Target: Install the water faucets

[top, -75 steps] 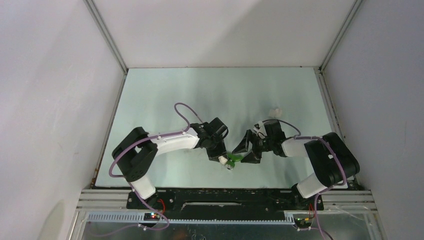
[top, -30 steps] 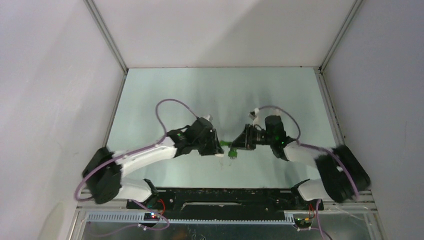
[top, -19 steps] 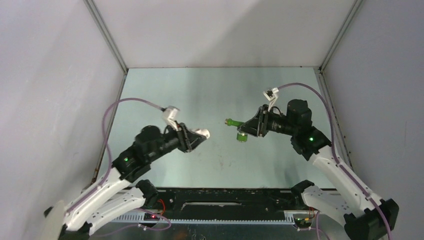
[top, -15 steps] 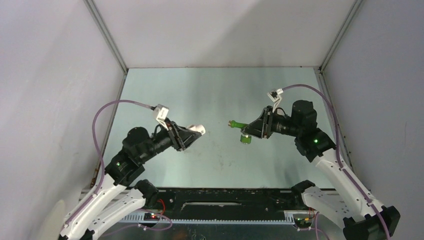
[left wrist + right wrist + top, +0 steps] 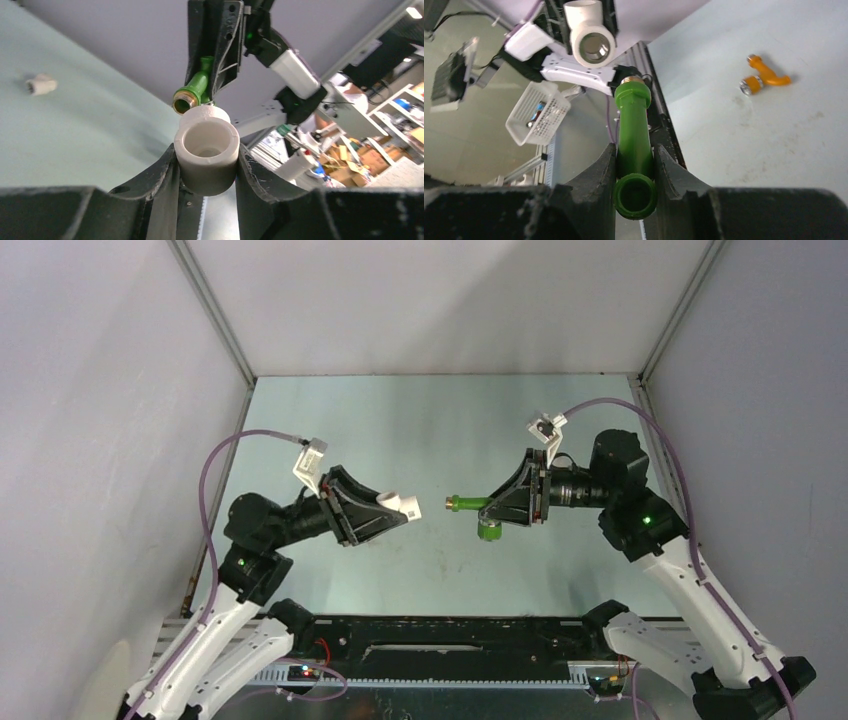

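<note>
My right gripper (image 5: 507,510) is shut on the green faucet (image 5: 468,504), held level in the air with its brass threaded end pointing left. My left gripper (image 5: 393,512) is shut on a white elbow fitting (image 5: 407,505), whose open socket faces that end across a small gap. In the left wrist view the elbow (image 5: 207,155) sits between the fingers, with the green faucet (image 5: 194,91) just beyond it. The right wrist view shows the green faucet (image 5: 634,130) clamped between the fingers and the elbow (image 5: 589,35) ahead of it. The orange faucet (image 5: 765,75) lies on the table.
A second white elbow fitting (image 5: 41,84) lies on the pale green table (image 5: 400,430). Grey walls (image 5: 100,440) enclose the table on three sides. A white basket (image 5: 538,119) stands beyond the table's near edge.
A few seconds ago both grippers met low near the table's front. They have since lifted and drawn apart with their parts. The elbow and the faucet's threaded end now face each other at one height.
</note>
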Motion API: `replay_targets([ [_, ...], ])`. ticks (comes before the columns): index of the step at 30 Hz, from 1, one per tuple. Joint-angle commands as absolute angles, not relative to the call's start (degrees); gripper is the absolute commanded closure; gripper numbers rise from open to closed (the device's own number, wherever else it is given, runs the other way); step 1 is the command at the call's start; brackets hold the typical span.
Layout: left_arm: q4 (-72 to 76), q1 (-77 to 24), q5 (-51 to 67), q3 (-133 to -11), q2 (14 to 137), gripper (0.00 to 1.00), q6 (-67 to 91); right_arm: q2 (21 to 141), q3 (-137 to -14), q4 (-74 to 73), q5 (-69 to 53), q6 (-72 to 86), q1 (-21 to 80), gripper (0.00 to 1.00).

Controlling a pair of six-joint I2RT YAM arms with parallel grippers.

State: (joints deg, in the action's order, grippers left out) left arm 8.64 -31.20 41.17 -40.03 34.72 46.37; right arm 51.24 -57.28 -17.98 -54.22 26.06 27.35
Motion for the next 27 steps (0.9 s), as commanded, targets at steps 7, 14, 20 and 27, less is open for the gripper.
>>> replay_targets([
  [7, 35.10, -29.71, 51.93, -36.43, 35.17, 1.00, 63.60, 55.02, -65.59, -10.43, -59.70, 28.74, 33.35, 1.00],
  [14, 36.70, -29.71, 51.62, -35.04, 35.50, 1.00, 65.94, 56.80, -67.34, -5.41, -59.00, 32.58, 36.20, 1.00],
  [20, 31.23, -29.71, 48.28, -35.43, 34.31, 1.00, 62.41, 57.22, -70.00, -8.99, -57.53, 30.49, 38.02, 1.00],
  [27, 32.26, -29.71, 47.37, -35.49, 34.31, 1.00, 62.89, 57.25, -69.99, -10.82, -56.89, 29.65, 38.83, 1.00],
])
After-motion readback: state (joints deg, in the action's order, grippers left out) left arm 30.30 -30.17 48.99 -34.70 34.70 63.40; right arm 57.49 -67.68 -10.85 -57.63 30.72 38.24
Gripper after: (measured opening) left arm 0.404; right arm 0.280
